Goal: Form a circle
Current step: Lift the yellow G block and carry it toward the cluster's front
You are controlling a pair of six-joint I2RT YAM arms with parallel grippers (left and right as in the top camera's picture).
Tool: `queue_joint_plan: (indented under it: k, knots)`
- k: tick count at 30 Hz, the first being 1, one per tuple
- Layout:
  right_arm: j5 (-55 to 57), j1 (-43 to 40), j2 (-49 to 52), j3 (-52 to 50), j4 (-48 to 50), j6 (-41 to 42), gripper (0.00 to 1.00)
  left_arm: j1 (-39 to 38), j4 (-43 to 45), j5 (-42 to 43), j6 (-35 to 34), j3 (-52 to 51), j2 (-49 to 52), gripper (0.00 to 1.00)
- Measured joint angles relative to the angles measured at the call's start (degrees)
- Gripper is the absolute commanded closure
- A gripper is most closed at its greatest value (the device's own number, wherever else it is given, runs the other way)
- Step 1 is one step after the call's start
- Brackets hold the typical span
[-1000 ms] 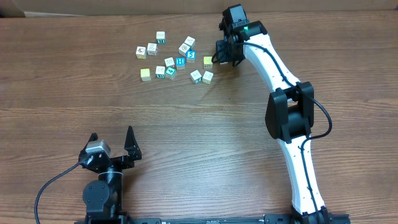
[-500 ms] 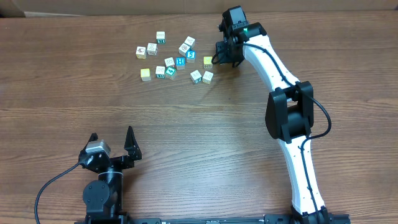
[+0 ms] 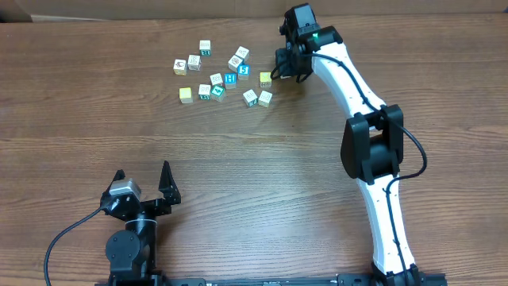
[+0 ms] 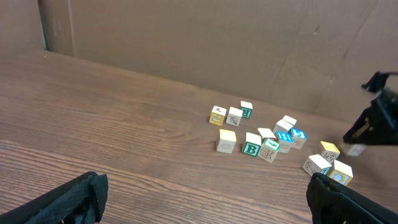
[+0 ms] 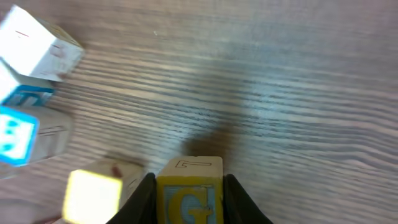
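Right jaws pinch a yellow G cube (image 5: 189, 194) beside the scattered cubes (image 3: 218, 75), likely to carry it off for the circle; left jaws gape empty.

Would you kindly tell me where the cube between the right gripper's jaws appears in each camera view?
Right wrist: G cube at bottom centre, clamped between the jaws.
Overhead: hidden beneath the right gripper, at the top, right of centre.
Left wrist: the G cube is likely the pale block under that dark gripper, at the right edge.
Shared landmark: the yellow cube right beside it, visible in all three.
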Motion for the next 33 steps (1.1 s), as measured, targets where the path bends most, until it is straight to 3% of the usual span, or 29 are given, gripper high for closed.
queue_joint_plan:
  k: [3,9,20,26,33]
  knots:
    - [0.0,-0.2,-3.2,0.0,-1.7,0.0,0.87,0.0,0.0,0.0,0.0,0.0,0.0,0.0]
    - [-1.9,-0.5,-11.0,0.2,-10.5,0.0,0.89,0.0,0.0,0.0,0.0,0.0,0.0,0.01]
    - [-9.4,1.5,-12.0,-0.7,-29.8,0.3,0.89,0.0,0.0,0.0,0.0,0.0,0.0,0.0]
    - [-10.5,5.0,-12.0,-5.0,-28.9,1.7,0.9,0.0,0.0,0.0,0.0,0.0,0.0,0.01]
    - [-10.6,7.9,-12.0,-13.5,-17.9,2.8,0.9,0.0,0.0,0.0,0.0,0.0,0.0,0.0]
